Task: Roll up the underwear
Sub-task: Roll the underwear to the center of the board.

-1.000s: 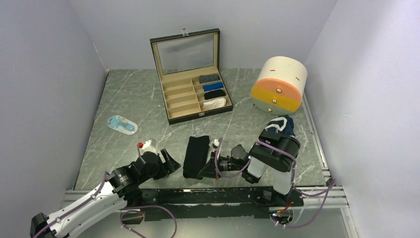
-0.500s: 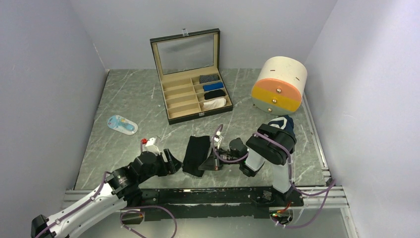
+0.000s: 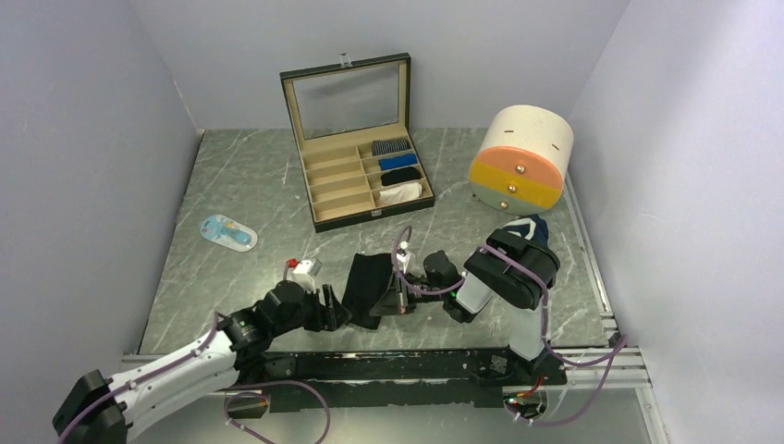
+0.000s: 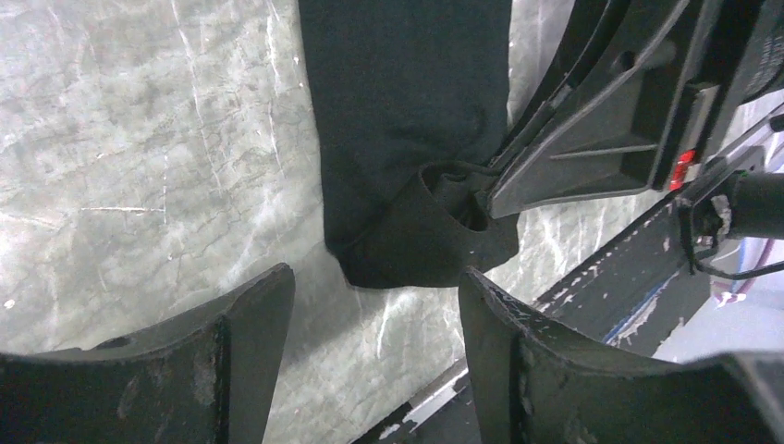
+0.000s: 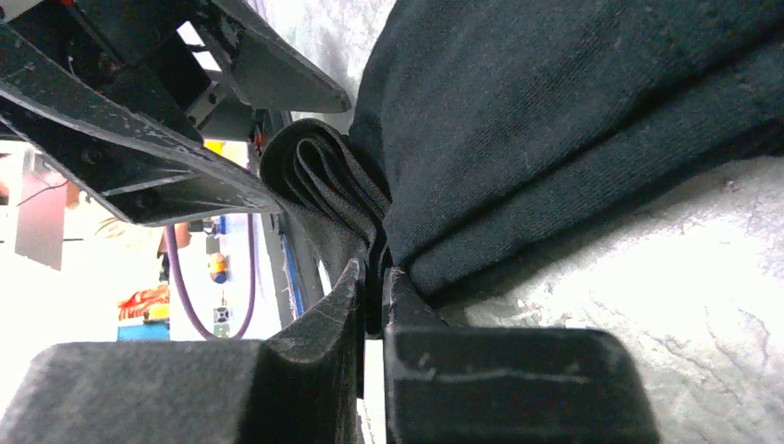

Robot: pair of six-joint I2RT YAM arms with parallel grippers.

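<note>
The bench [image 3: 250, 185] is a grey-green slab with pale marble veining, closed in on three sides by plain lilac walls. A metal rail [image 3: 388, 365] runs along its lower edge in the top view.

At upper centre of that view stands a wooden box [image 3: 356, 139] with its glass lid propped open. The compartments of its right column hold rolled cloth bundles: grey striped, blue, black and white. To the right of the box sits a cream cylindrical drawer unit [image 3: 520, 157] with an orange and a yellow drawer front. A small blue and white packet [image 3: 228, 231] lies left of centre, well apart from the rest.

The black underwear [image 3: 365, 282] lies as a folded strip on the bench at lower centre, between the two arms. The right gripper [image 5: 372, 287] is closed tight on a bunched fold at the strip's lower end, with the cloth pinched between its fingers. The left gripper [image 4: 374, 296] stands wide, its fingers spread just short of that same end and holding nothing.

The navy underwear with white trim [image 3: 529, 227] lies in front of the drawer unit, partly hidden behind the right arm.
</note>
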